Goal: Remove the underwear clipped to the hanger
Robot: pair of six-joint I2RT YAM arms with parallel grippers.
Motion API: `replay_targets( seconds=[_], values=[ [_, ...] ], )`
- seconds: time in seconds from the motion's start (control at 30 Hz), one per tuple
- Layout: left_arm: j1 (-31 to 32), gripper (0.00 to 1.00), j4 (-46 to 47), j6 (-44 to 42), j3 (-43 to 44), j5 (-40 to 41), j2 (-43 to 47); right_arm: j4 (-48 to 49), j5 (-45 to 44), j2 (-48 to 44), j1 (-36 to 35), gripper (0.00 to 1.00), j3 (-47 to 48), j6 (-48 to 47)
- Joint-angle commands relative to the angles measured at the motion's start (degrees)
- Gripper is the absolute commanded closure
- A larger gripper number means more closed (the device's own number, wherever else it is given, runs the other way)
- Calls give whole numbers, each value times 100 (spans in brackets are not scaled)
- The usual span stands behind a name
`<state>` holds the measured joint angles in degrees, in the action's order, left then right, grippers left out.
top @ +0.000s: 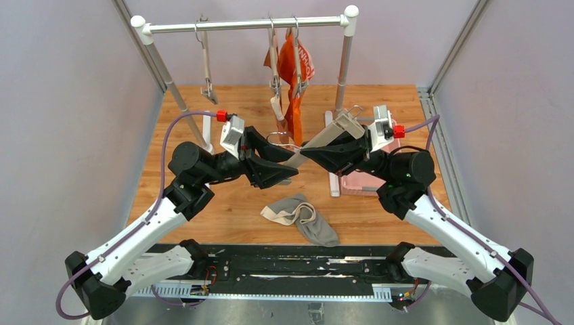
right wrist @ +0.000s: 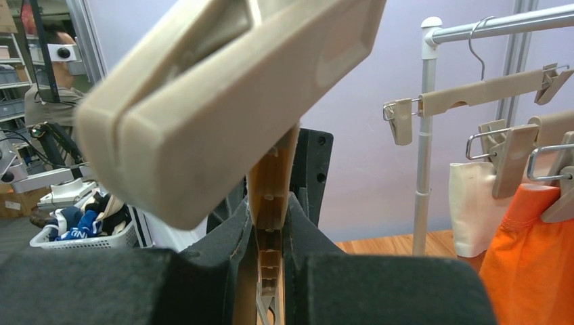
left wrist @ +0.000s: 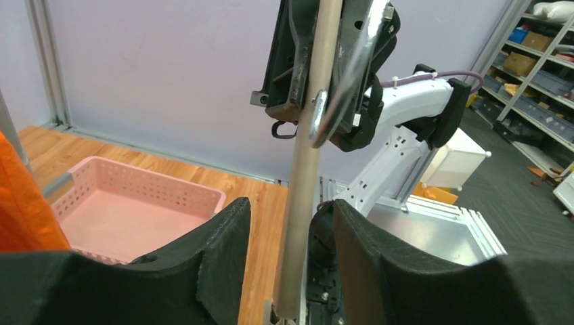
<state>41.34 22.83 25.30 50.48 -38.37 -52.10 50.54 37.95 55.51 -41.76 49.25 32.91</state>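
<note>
Bright orange printed briefs [top: 300,64] hang clipped under the metal rail [top: 244,26]. The grey-beige cloth briefs [top: 301,217], cream waistband, lie crumpled on the wooden counter [top: 223,210]. Pink perforated plastic basket [top: 359,183] sits by the right arm. Right end effector [top: 306,153] clamps the beige clip hanger [top: 328,135], and the left end effector [top: 288,170] is spread apart around it.

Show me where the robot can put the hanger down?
Bare wood lies front left, between the left arm and the grey briefs, and front right, between those briefs and the right arm. The back right corner beyond the pink basket is bare too. The middle is crowded: both arms meet at the hanger by the orange briefs.
</note>
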Motion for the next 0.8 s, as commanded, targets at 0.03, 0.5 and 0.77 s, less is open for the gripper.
replay_targets(
  seconds=[0.03, 0.5, 0.77],
  values=[
    [32, 61, 178, -84, 67, -55, -71, 148, 56, -84, -120, 99, 249, -96],
    [32, 100, -781, -269, 360, 363, 536, -1040, -270, -141, -133, 33, 365, -620],
    [32, 100, -5008, -1301, 1094, 2760, 1579, -4137, -1909, -824, -356, 22, 201, -2061]
  ],
)
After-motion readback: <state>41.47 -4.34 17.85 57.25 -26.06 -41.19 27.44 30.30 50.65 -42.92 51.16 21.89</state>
